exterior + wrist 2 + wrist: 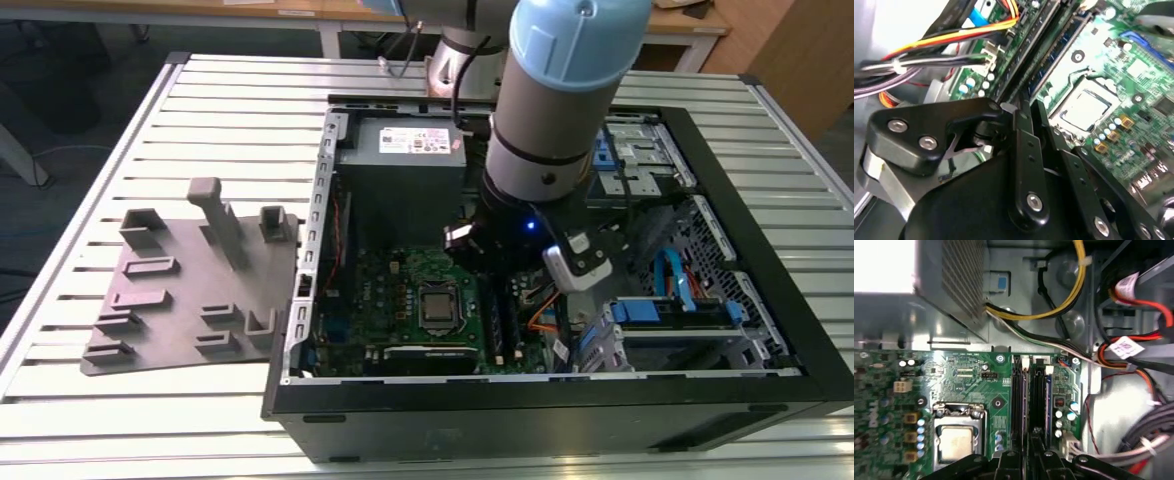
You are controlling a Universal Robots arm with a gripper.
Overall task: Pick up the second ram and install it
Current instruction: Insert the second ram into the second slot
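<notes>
In the exterior view, the grey and pale blue robot arm (pixel 554 110) reaches down into the open black computer case (pixel 561 390), which lies on a white slatted metal table (pixel 200 100). Its black gripper (pixel 497 262) is low over the wide green motherboard (pixel 387 290), just to the exterior view's right of the square silver processor (pixel 438 305).

In the first wrist view, the second ram (pixel 1038 400), a slim dark strip with black chips, stands on edge in a slot among the long black memory slots (pixel 1018 405) near the middle of the frame. The gripper (pixel 1028 460) sits at the bottom edge with its black fingers (pixel 1006 462) on either side of the strip's near end. They are nearly shut but not yet pinching it.

In the second wrist view, the strip (pixel 1054 52) runs diagonally toward the upper middle of the frame, beside yellow, red and black cables (pixel 954 37).

A grey plastic tray with upright posts (pixel 187 290) rests on the table at the exterior view's left, beside the case.
</notes>
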